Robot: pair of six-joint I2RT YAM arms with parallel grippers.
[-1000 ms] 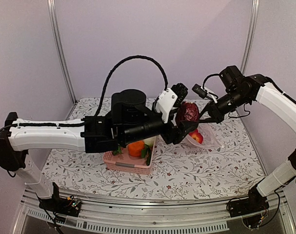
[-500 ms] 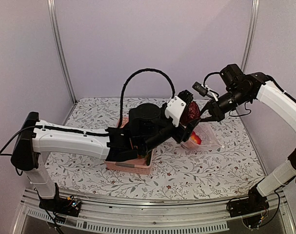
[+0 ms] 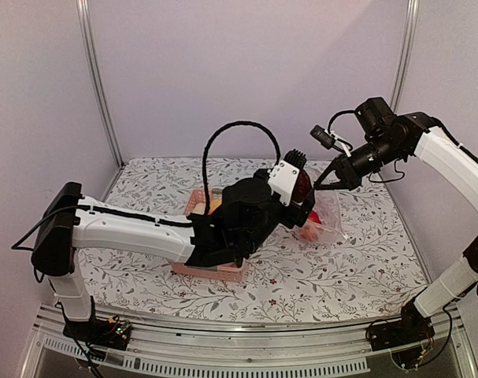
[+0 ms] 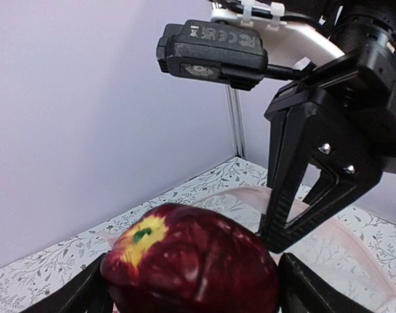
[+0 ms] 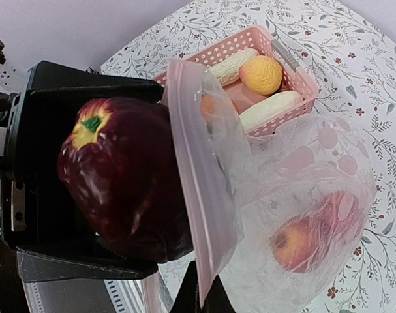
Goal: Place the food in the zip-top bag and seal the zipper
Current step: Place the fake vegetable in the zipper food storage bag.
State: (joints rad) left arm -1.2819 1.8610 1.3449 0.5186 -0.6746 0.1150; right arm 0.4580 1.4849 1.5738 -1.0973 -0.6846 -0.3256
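Dark red fruit (image 5: 122, 176): grasped in the left hand (image 4: 191, 287), pressed against the mouth of the zip-top bag (image 5: 302, 195), right of the tabletop's middle. Right hand (image 3: 329, 179) clenched on the bag's rim.
Handling: hold the rim taut; release only once inside.
Change: the left arm has dipped a little and turned; the fruit has scarcely shifted.

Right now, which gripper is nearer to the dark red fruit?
Left. The left gripper has the dark red fruit between its fingers at the mouth of the zip-top bag. The right gripper is just beside the fruit, pinching the bag's rim.
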